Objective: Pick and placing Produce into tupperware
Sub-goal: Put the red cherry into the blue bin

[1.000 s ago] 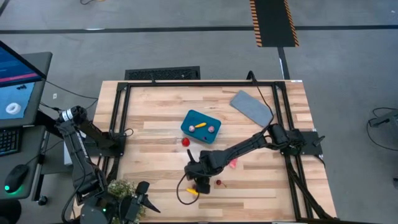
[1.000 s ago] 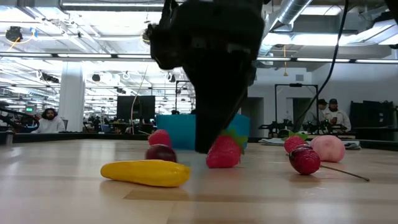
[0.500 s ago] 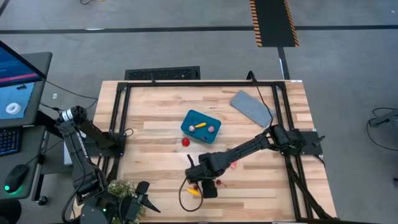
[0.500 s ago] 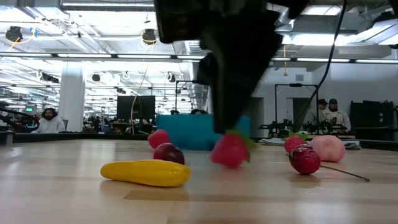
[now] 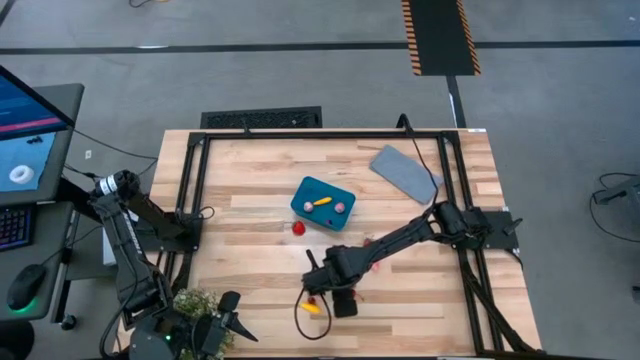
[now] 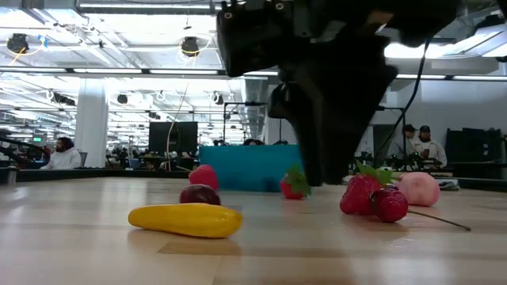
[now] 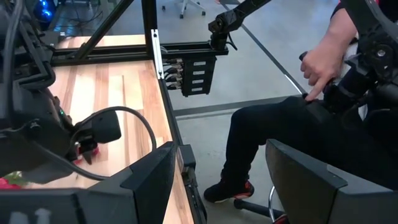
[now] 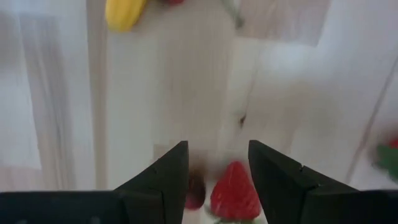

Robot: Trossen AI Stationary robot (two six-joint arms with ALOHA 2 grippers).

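Observation:
The teal tupperware [image 5: 323,203] stands mid-table with a yellow piece and two pink pieces inside. My right gripper [image 5: 338,292] points down near the table's near edge, open. A red strawberry [image 8: 235,190] lies on the wood between its fingers, with a dark cherry [image 8: 194,191] beside it. In the low view this strawberry [image 6: 358,194] rests next to a stemmed cherry [image 6: 388,204]. A yellow piece [image 5: 313,309] lies close by, and a red berry [image 5: 298,228] lies nearer the tupperware. My left gripper [image 7: 227,186] waits open at the near left corner. My right gripper comes at the strawberry from above, one finger on either side of it. The strawberry lies closer to one finger [image 8: 273,177]. I cannot tell whether that finger touches it. The strawberry rests on the table.
A flat grey lid [image 5: 405,172] lies at the far right. A leafy green plant [image 5: 198,300] sits by my left arm. A pink peach-like piece [image 6: 417,188] and more red pieces lie near the cherry. A person sits beyond the table's edge [image 7: 323,124].
My right gripper has moved toward the table's right and near edges and has rolled about its own axis. The strawberry under it has slid along the table with it and now lies beside the stemmed cherry.

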